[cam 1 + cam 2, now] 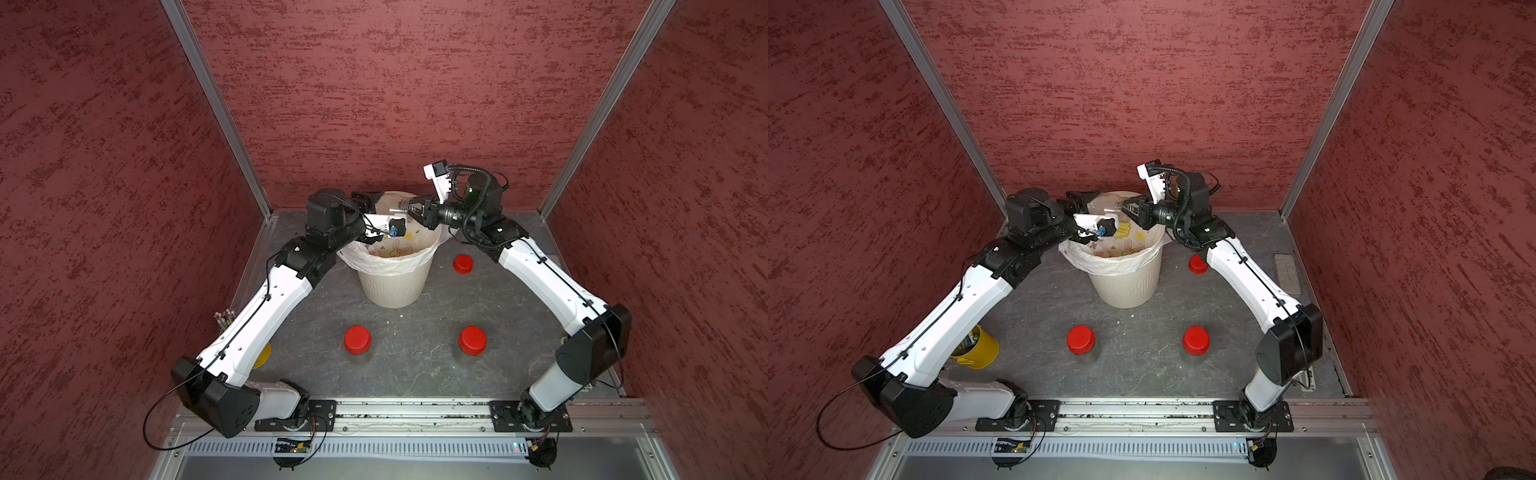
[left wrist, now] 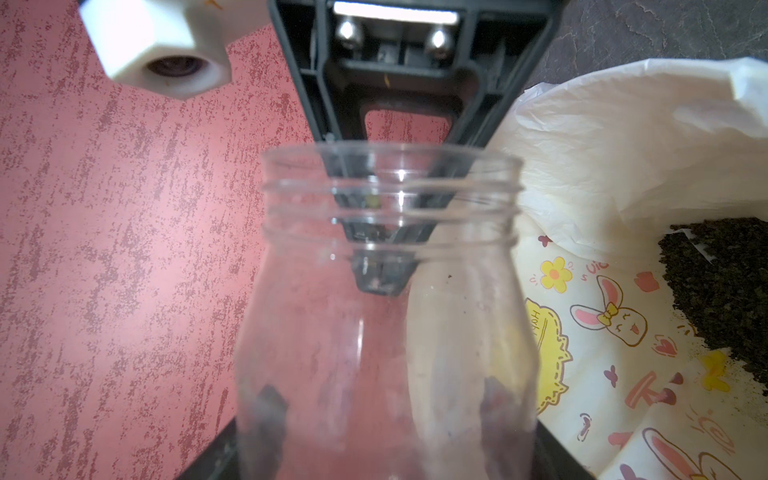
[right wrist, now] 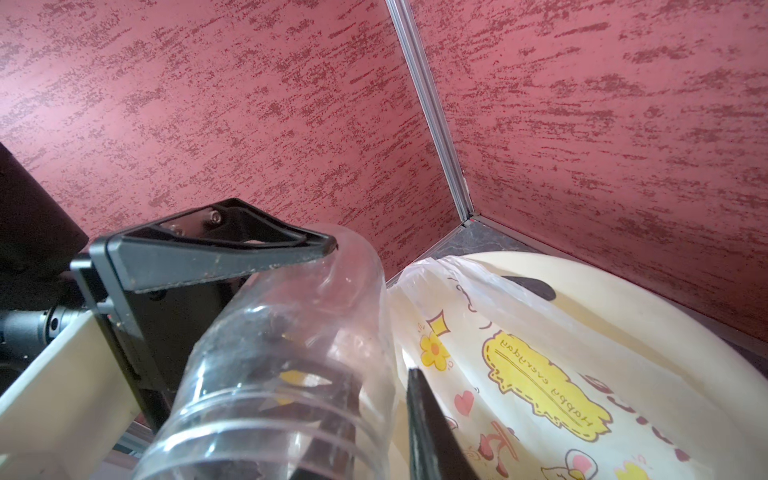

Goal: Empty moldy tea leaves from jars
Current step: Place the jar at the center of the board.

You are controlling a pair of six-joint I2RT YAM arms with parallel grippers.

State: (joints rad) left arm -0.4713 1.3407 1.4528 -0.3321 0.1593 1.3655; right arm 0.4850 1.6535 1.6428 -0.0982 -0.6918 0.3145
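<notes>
**A:** Status, L gripper [image 1: 376,200]?

**B:** Fingers clamped on body of open jar [image 2: 374,332], one each side. Both show dark thru the clear wall in L wrist view. Jar lies approx. horiz., lidless mouth pointing away from L fingertips, toward R gripper [image 2: 378,274].

**A:** R fingers?

**B:** Set close together, tips at jar mouth. They're seen mostly thru the neck, so can't tell if tips sit inside the mouth, pinch the rim or lie alongside. Grip state unconfirmed.

**A:** Below the fingers?

**B:** Cream bin [image 1: 395,286] w/ printed bag [image 2: 623,145]. Jar hangs over its opening. Dark tea leaves [image 2: 727,291] are heaped in the bag, below L fingertips. Jar interior looks clear bar a few specks.

**A:** Other jars?

**B:** Two, red lids on, upright on table [image 1: 415,374]: L-side capped jar [image 1: 358,340] and R-side capped jar [image 1: 472,340]. Both well apart from all fingers, back toward arm bases. Loose red lid [image 1: 462,263] lies on table beside bin, nearer R fingers.
</notes>
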